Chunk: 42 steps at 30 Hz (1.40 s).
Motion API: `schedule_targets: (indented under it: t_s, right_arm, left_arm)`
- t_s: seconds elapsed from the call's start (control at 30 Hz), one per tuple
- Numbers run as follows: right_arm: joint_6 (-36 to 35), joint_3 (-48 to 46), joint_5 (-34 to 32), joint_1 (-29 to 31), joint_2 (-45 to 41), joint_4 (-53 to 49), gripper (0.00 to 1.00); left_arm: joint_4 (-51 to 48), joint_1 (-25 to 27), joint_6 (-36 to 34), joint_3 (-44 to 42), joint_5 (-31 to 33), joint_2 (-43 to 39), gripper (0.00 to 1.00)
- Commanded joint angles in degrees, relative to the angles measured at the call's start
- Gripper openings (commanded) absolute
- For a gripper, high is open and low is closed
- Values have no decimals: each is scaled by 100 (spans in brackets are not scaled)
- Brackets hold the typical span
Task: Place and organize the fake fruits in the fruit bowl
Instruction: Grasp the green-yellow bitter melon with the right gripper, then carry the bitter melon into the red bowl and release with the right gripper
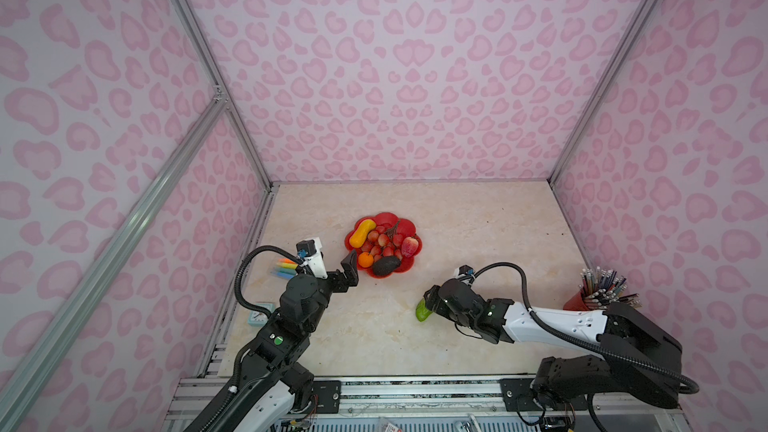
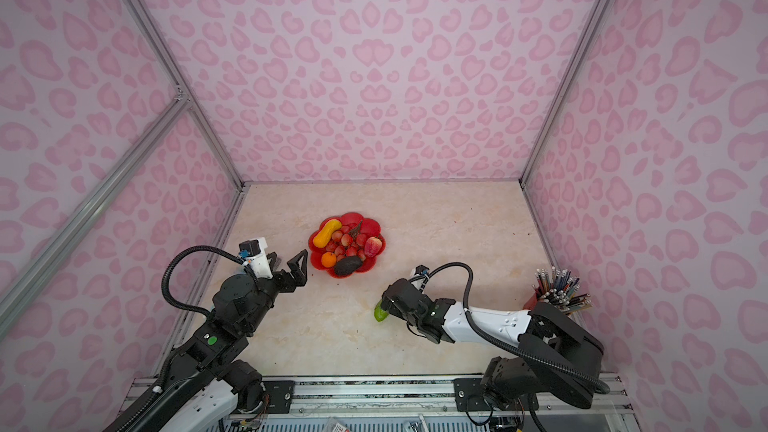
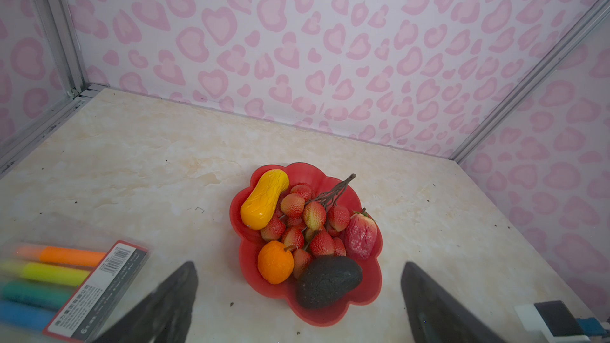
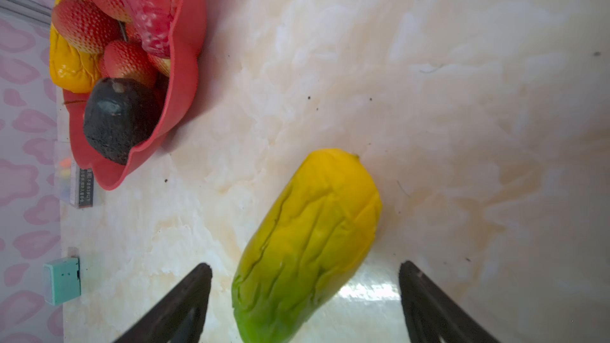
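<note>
The red scalloped fruit bowl (image 1: 388, 216) (image 3: 330, 320) holds several fake fruits: a yellow-orange oblong (image 1: 362, 233), a bunch of red lychee-like balls (image 1: 382, 243), an orange (image 1: 365, 259), a dark avocado (image 1: 385, 265) and a red-pink apple (image 1: 409, 246). A green-yellow oblong (image 1: 423, 310) (image 4: 307, 242) lies on the table to the right of and nearer than the bowl. My right gripper (image 4: 305, 264) is open, one finger on each side of its green end, with gaps on both sides. My left gripper (image 2: 286, 261) hangs open and empty at the bowl's near-left side.
A clear pack of coloured markers (image 1: 284, 268) (image 3: 66, 288) lies by the left wall, with a small teal box (image 1: 259, 313) nearer along that wall. A red cup of pencils (image 1: 577, 301) stands at the right wall behind my right arm. Pink patterned walls close in three sides.
</note>
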<state>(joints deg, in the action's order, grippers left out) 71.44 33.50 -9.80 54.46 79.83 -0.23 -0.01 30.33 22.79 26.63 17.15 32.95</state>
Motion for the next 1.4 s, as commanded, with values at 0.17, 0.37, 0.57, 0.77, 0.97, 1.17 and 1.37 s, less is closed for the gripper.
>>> schedule_targets:
  t_s: [0.17, 0.37, 0.57, 0.77, 0.97, 1.17, 1.37]
  right_arm:
    - [562, 228, -205, 20, 716, 251, 83]
    - [725, 272, -258, 22, 1087, 381, 62]
    - [695, 345, -596, -9, 995, 115, 34]
    - [-87, 537, -1434, 29, 203, -549, 26]
    - [-2152, 1244, -2012, 21, -373, -796, 26]
    - [-3988, 2567, -827, -283, 281, -838, 27]
    - [-5765, 4637, 312, -444, 1992, -2083, 28]
  left_arm:
    - [-93, -18, 25, -106, -12, -318, 97]
    - [-187, -27, -20, -63, -36, -366, 97]
    - [-140, -27, -36, -89, 42, -398, 97]
    - [-143, -27, -55, -39, 15, -335, 97]
    - [-149, -27, -46, -75, 43, -342, 97]
    - [-192, -32, -20, -96, 68, -386, 97]
    - [-345, -31, 27, -132, 89, -488, 97]
